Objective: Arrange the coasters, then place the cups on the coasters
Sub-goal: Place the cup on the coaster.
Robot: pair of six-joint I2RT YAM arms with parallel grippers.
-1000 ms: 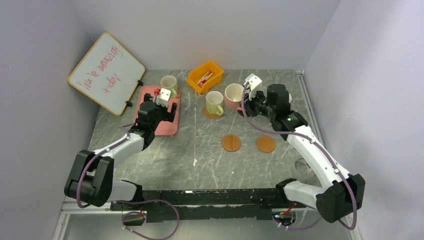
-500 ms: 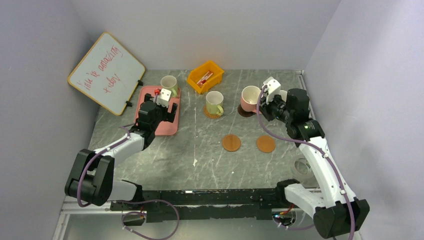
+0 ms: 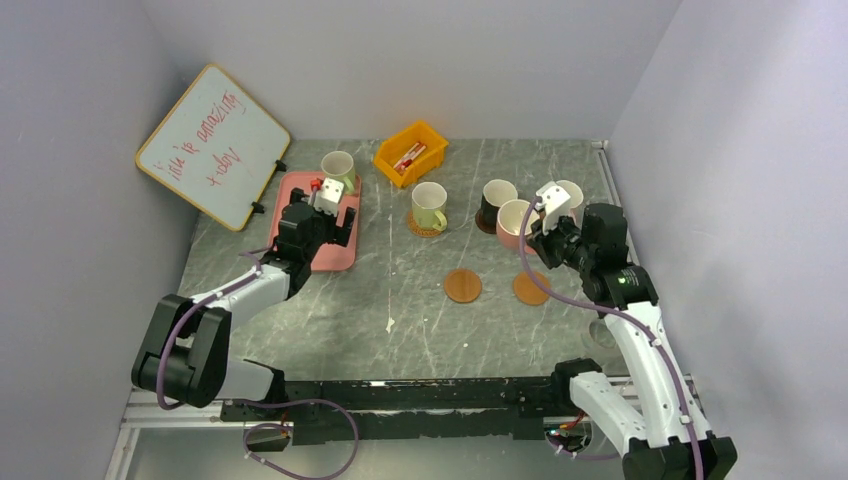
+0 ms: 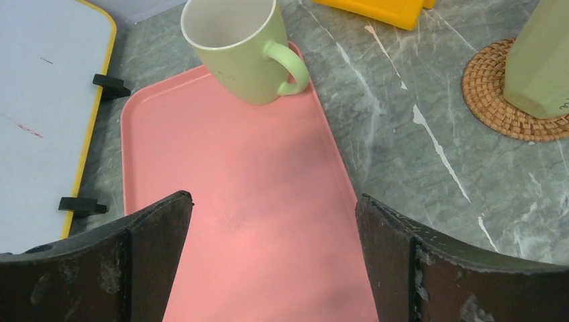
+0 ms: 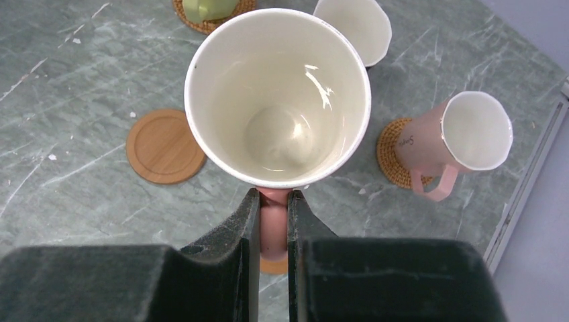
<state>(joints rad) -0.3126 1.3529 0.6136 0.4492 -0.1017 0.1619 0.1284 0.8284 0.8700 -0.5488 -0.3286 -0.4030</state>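
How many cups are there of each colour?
green cups: 2
pink cups: 2
black cups: 1
Total: 5

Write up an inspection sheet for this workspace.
Surface: grey marbled table, white scuffs.
Job's things: green mug on woven coaster; black mug, base unclear; standing pink mug on second woven coaster; tray green mug on pink tray; two orange coasters without cups.
Clutter: yellow bin holding small items.
Grippers: left gripper open, empty, above the tray; right gripper shut on the handle of the held pink mug.
Cables: purple cable along each arm, nothing snagged seen.
Surroundings: whiteboard leaning against left wall; plain grey walls.
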